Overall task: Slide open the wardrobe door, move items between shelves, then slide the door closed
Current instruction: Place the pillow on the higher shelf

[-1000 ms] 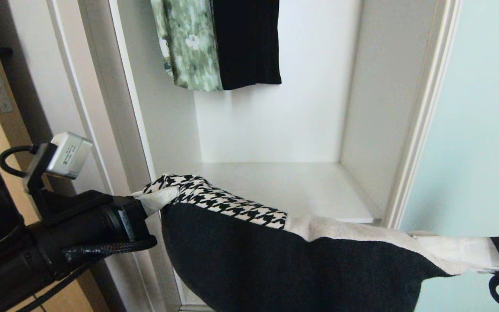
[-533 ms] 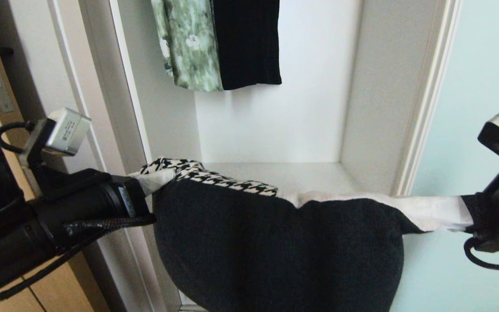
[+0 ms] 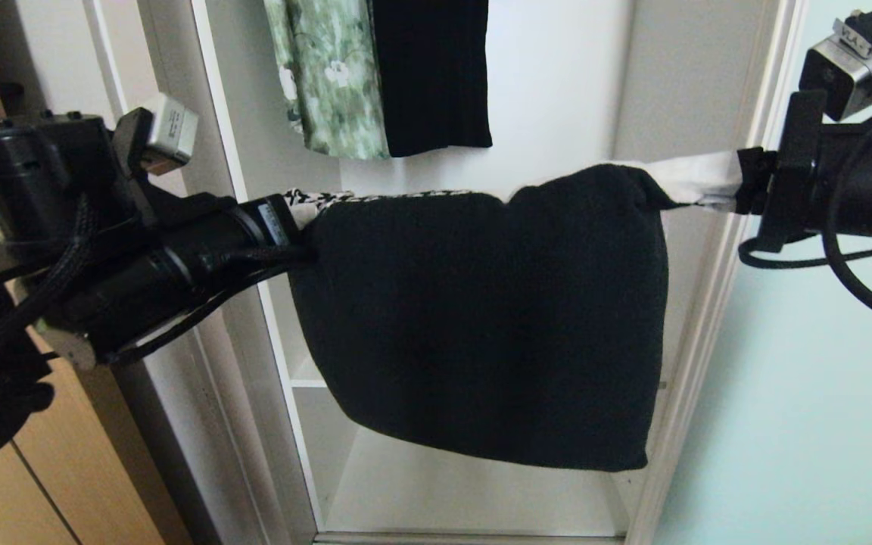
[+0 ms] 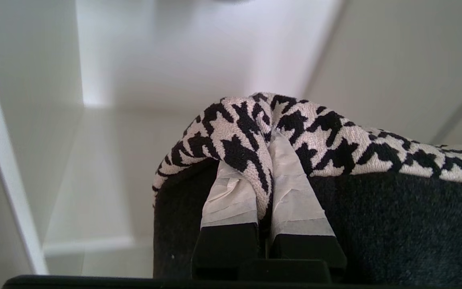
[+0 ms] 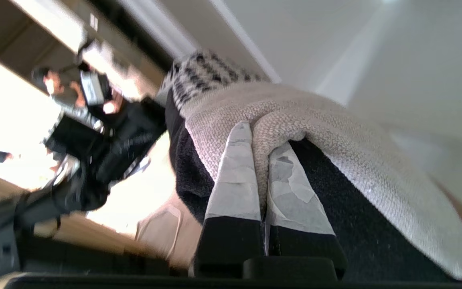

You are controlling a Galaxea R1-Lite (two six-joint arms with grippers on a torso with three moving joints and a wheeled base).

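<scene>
The cushion [image 3: 481, 318] is lifted well clear of the upper shelf, which is now hidden behind it, and is hung by its top edge in front of the open compartment. The left gripper [image 3: 301, 212] is raised to the level of the hems of the hanging garments [image 3: 375, 83]; the right gripper [image 3: 697, 178] is carried higher and brought inward. The black underside is now turned toward the head camera, and a lower shelf [image 3: 474, 492] is revealed beneath it.
</scene>
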